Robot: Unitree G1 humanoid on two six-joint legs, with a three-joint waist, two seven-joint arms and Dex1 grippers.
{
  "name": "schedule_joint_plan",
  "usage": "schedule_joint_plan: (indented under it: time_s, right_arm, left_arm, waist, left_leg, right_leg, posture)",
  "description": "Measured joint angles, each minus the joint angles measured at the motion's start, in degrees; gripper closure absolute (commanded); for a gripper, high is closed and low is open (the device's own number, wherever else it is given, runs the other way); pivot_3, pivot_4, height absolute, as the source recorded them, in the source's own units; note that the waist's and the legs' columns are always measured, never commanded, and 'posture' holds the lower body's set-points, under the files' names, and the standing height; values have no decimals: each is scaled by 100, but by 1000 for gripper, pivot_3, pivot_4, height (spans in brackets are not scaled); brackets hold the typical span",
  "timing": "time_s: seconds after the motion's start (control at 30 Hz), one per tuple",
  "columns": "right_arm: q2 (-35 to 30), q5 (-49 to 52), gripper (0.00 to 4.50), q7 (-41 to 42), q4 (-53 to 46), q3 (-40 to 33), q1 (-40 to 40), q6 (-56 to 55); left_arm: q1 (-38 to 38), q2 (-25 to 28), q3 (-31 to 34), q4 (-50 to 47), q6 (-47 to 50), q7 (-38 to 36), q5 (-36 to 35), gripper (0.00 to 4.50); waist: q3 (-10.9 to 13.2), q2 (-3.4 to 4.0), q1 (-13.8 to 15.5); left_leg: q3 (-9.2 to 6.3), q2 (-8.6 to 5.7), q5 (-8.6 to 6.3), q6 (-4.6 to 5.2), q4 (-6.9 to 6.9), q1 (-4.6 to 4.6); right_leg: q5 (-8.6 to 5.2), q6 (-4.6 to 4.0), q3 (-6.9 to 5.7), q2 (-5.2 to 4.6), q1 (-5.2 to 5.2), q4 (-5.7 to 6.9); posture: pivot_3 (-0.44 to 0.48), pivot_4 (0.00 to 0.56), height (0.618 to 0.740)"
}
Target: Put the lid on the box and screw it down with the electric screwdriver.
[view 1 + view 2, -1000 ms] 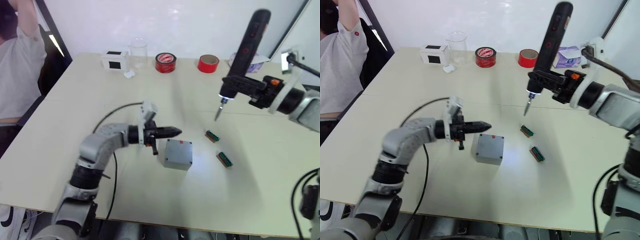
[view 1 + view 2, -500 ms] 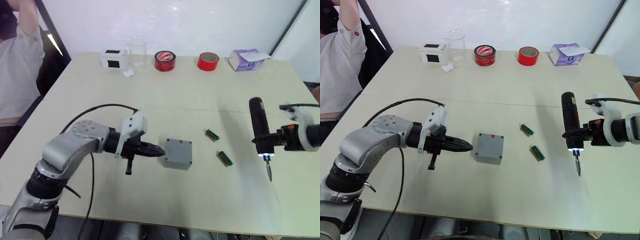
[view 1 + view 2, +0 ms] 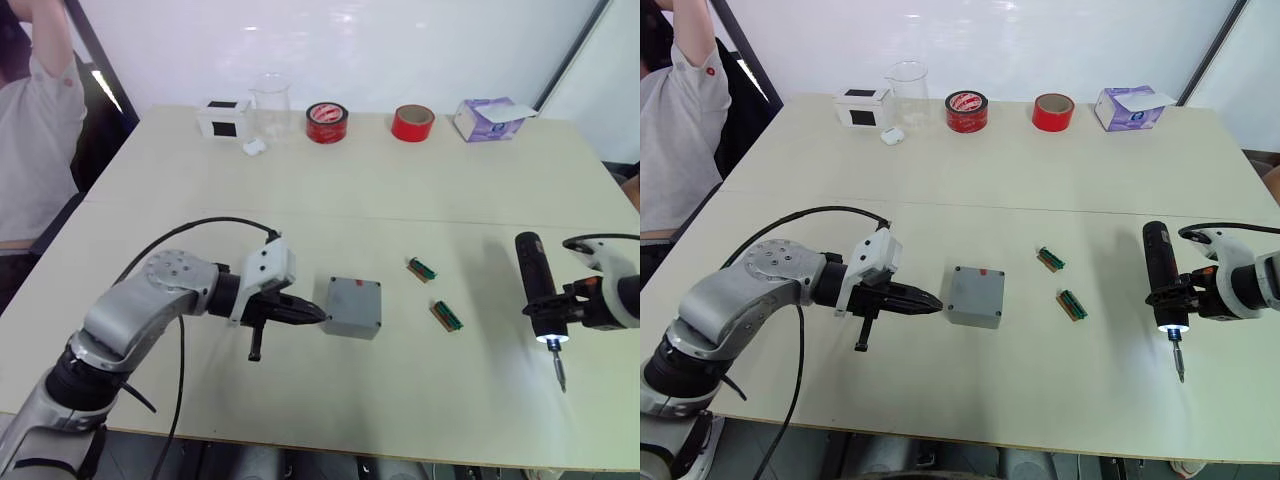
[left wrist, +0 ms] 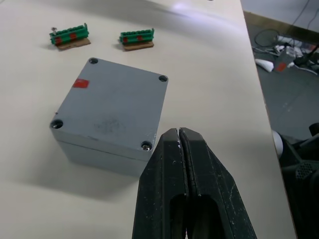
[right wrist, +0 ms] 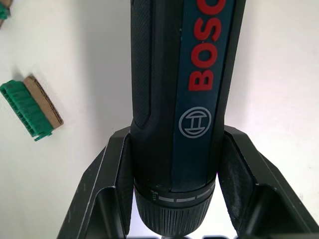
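Beside box [image 3: 353, 307], left claw [image 3: 312, 314] closed

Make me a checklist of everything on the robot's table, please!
Surface: pale table.
Job's things: grey box with the lid already on top; electric screwdriver, bit pointing down, its light on.
Clutter: two green connector pieces; along the far edge a white-and-black box, beaker, two red tape rolls, tissue box.
Hands: left hand shut, empty, tips beside the box; right hand clamped on the screwdriver.
Cables: black cable looping off the left arm.
Surroundings: a person at the far left; white wall behind.
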Motion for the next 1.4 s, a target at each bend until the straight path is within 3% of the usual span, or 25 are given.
schedule_joint_plan:
  time_s: [0.5,0.57,0.6,0.73,0.77,1.07,1.27,1.4]
  right_arm:
    - [269,-774,2728,410,-190,757,-142,-17]
    - [280,-867,1726,474,-218,775,-139,-21]
    - [281,-894,1582,492,-238,778,-139,-28]
    - [287,-1015,241,615,-253,778,-150,-137]
    - [286,-1060,115,653,-292,778,-150,-169]
    - [222,-1217,115,1197,-330,488,-755,-580]
    - [-68,-1448,115,1776,-1043,254,-765,-1802]
    - [173,-961,115,2544,-2751,-557,475,-2748]
  left_arm:
    - [-7,6,12,13,-56,196,1,4500]
    - [-2,-11,26,13,-37,247,-18,4500]
    - [-2,-26,32,13,-26,260,-39,4500]
    - [-32,-68,48,31,49,322,-137,4500]
    - [-61,-70,55,58,54,339,-140,4500]
    - [-186,-65,146,249,80,329,-270,4500]
    - [-422,-20,328,614,143,243,-376,4500]
    - [-581,-228,332,1052,20,447,-202,4500]
  waist:
    - [0,0,2]
    - [0,0,2]
    - [0,0,0]
    - [-1,0,-2]
    - [-1,0,-5]
    - [-1,0,-6]
    - [-1,0,-1]
    - [-2,-5,7]
  left_leg:
    - [2,1,-5,8,79,-4]
    - [4,0,-5,8,82,-2]
    - [4,0,-5,8,82,-1]
    - [3,1,-4,8,82,3]
    - [4,1,-4,7,82,4]
    - [6,1,-4,7,82,11]
    - [8,1,-4,7,83,10]
    - [2,6,-4,6,83,11]
  right_leg:
    - [0,1,9,1,1,66]
    - [4,8,13,1,1,70]
    - [5,10,13,2,2,71]
    - [6,11,13,3,5,72]
    - [6,11,14,3,5,73]
    - [7,12,16,4,6,77]
    - [7,13,18,4,8,75]
    - [7,13,15,10,9,81]
  posture:
    - [0,150,740]
    - [0,150,740]
    - [0,150,740]
    - [0,150,740]
    - [0,150,740]
    - [0,150,740]
    - [0,150,740]
    - [0,150,740]
